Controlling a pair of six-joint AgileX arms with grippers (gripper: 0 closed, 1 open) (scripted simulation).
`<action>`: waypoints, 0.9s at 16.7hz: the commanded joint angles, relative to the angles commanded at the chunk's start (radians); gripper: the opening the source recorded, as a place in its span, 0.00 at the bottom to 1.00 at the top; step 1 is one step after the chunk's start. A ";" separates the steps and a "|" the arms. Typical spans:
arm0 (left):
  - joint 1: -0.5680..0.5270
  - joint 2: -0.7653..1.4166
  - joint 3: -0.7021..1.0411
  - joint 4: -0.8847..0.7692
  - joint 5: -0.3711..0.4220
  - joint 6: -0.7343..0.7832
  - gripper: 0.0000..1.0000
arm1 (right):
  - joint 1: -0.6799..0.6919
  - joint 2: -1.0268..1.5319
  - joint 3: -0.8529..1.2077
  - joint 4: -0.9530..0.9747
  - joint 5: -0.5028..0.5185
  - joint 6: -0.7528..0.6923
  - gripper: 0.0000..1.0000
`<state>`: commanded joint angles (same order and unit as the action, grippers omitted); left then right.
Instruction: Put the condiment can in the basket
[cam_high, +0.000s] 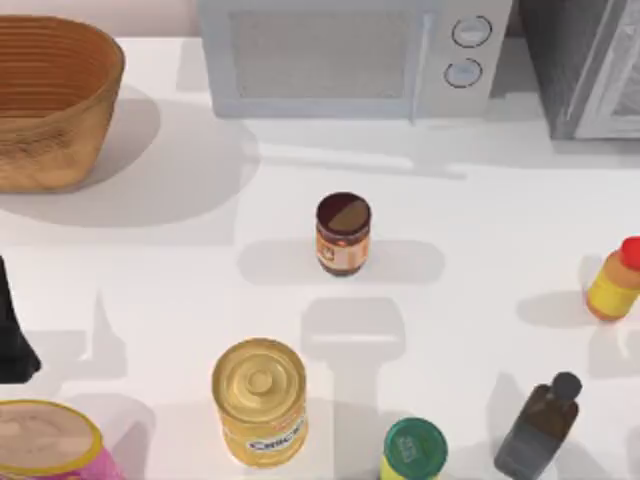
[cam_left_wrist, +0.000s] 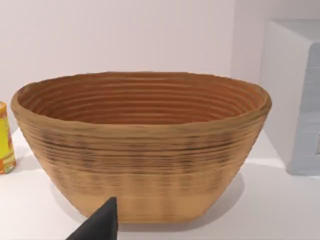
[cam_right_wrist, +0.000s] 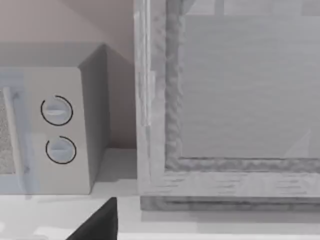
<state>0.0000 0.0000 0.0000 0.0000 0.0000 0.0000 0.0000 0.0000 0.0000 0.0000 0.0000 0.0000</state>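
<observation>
The condiment can (cam_high: 343, 234) stood upright at the desk's (cam_high: 480, 210) centre; the basket (cam_high: 50, 100) sat at ten o'clock. I cannot tell either arm's finger state.

1. Lighting: bright and even across the white table (cam_high: 480, 200).
2. Shadows: soft-edged; the condiment can (cam_high: 343, 233) casts pale ones to both sides, and the basket (cam_high: 50, 100) casts a broad one to its right.
3. Glare: faint sheen on the can's lid.
4. Focus: the wrist views are slightly soft.
</observation>
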 joint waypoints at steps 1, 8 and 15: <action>0.000 0.000 0.000 0.000 0.000 0.000 1.00 | 0.000 0.000 0.000 0.000 0.000 0.000 1.00; -0.018 0.203 0.077 0.121 0.099 0.002 1.00 | 0.000 0.000 0.000 0.000 0.000 0.000 1.00; -0.063 0.776 0.299 0.466 0.382 0.010 1.00 | 0.000 0.000 0.000 0.000 0.000 0.000 1.00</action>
<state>-0.0632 0.7764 0.2990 0.4661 0.3815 0.0104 0.0000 0.0000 0.0000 0.0000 0.0000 0.0000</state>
